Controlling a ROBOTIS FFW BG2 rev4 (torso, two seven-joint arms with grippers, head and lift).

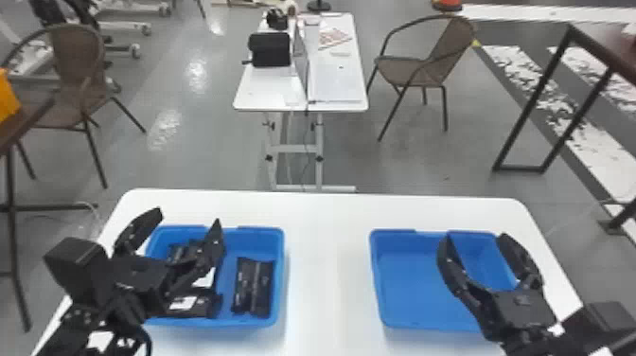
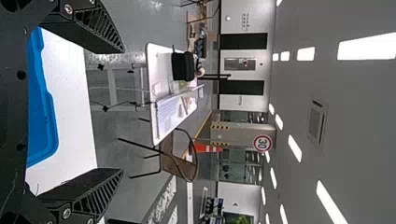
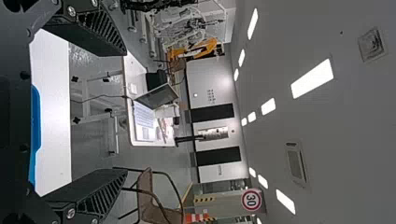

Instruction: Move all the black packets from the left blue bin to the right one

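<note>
Left fingers [image 1: 215, 244], one pair: mine, spread wide, gap vacant. Held over the left bin [image 1: 280, 279], aimed forward rather than down. Likely fault: a straight drop from this pose would bring my knuckles or a fingertip onto the rim before reaching any packet; a downward tilt seems wanted first.

Far-side packets [image 1: 176, 253], count uncertain: in the left bin, partly masked by my own fingers. Likely fault: a misjudged grasp, owing to that blocked sight.

Labelled packet [image 1: 191, 305], one: black with a white patch, lying crosswise by the left bin's near wall. Likely fault: the wall leaves little room for a finger on that side, so the packet could be pushed instead of gripped.

Paired packets [image 1: 253, 289], two: black, side by side, near the left bin's right wall. Likely fault: a wide bite could take both and let one slide out; a finger forced between could tip its neighbour.

Desk [image 1: 326, 270], white: a bare strip between the bins. Likely fault: a loose hold would shed a packet here mid-carry.

Right bin [image 1: 402, 284], blue: the destination. Likely fault: arms meeting above it, should both come in.

Right fingers [image 1: 445, 258], one pair: mine, well parted, gripping nothing, over the right bin.
</note>
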